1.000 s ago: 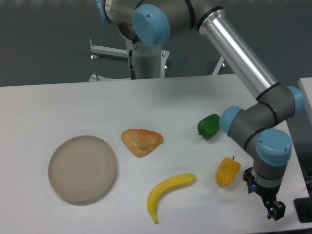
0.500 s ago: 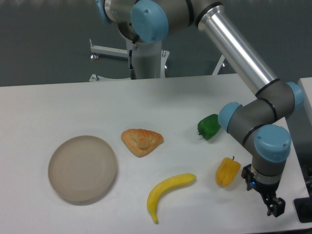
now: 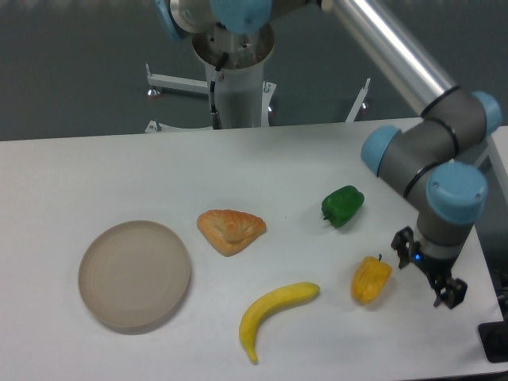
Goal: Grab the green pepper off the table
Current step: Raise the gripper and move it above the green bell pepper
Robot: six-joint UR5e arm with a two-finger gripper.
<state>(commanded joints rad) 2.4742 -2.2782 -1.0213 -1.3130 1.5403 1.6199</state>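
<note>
From the fixed camera: the green pepper (image 3: 342, 205) sits on the white counter (image 3: 95, 171), right of centre, nothing touching it. The pincer (image 3: 444, 292) hangs low at the counter's right edge, just right of the yellow pepper (image 3: 371, 279) and well apart from the green one; its fingers are spread wide open. A banana (image 3: 272, 314) lies in front, a triangular pastry (image 3: 231, 229) mid-counter, a round beige plate (image 3: 134, 275) at left.

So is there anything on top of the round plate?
No. The plate is bare, sitting on the white table. Its whole top shows, so nothing hides there. What lies beneath it cannot be seen. The food all lies to its right.
</note>
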